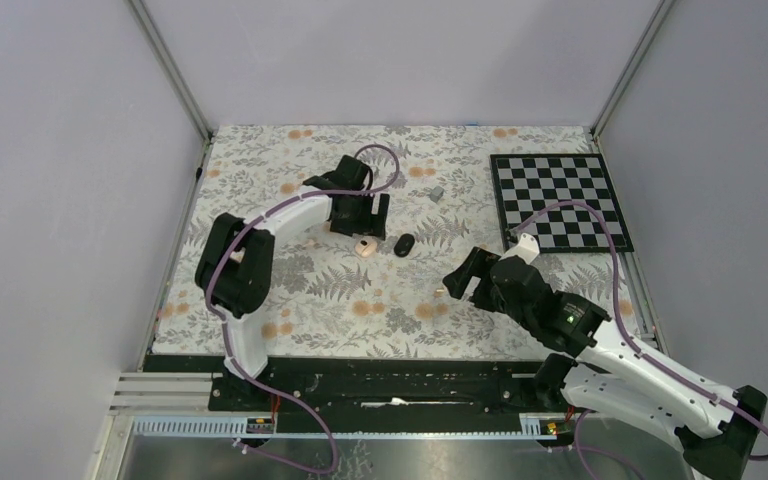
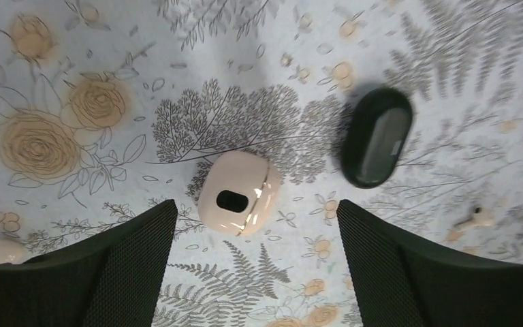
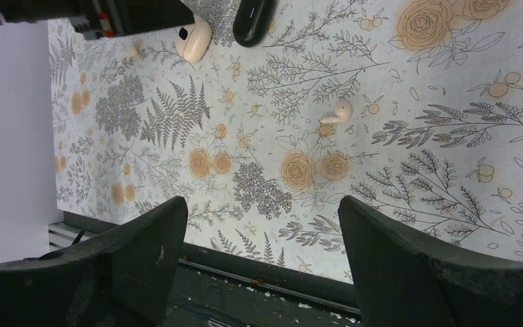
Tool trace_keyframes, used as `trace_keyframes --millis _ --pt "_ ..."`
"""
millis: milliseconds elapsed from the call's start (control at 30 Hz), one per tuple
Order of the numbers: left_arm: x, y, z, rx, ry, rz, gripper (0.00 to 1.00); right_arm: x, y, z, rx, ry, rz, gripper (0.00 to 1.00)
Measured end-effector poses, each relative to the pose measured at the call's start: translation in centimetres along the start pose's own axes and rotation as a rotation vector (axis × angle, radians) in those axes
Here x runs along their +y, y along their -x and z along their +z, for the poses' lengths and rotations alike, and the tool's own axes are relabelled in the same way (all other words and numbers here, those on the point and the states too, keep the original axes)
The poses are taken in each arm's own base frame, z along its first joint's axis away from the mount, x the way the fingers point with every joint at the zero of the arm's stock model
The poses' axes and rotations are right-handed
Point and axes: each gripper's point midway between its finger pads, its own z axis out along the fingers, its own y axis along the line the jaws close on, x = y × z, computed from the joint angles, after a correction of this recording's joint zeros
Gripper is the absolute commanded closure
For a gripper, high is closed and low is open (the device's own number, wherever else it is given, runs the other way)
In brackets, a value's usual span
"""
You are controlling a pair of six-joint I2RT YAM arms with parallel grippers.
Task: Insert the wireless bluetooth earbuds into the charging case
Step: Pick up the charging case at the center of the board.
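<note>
Left pincer [image 2: 255, 204] gapes above glossy, rounded cream case [image 2: 238, 193].

Flowered table [image 1: 310, 295], seen from above
Centre: cream case [image 1: 363, 246] beside black oval pod [image 1: 404, 245]; below them, cream earbud [image 3: 340, 111]; upper right, chequered mat [image 1: 560, 200].

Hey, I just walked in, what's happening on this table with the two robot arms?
Neither arm holds anything yet. The left gripper hangs with fingers open above a pale rounded case, with a black oval pod lying just beside it. The right gripper is open too, over the near part of the floral table, where a pale stemmed earbud lies loose. It looks like the start of a pickup.
</note>
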Motion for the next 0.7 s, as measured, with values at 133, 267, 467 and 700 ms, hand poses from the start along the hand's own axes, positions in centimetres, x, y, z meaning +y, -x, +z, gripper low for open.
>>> trace_keyframes --millis 133,267,467,700 --pt "1.2 -2.4 1.7 0.102 0.028 0.041 0.15 0.1 0.1 -0.2 -0.004 0.007 0.004 0.11" --pt "1.5 -3.3 2.3 0.136 0.025 0.072 0.21 0.0 0.0 -0.1 -0.001 0.002 0.002 0.11" --pt "1.9 -3.4 3.3 0.15 0.041 0.099 0.28 0.0 0.0 -0.1 -0.001 0.002 0.006 0.11" --pt "2.4 -3.2 3.8 0.132 0.108 0.135 0.39 -0.1 0.0 -0.2 -0.003 0.005 0.011 0.11"
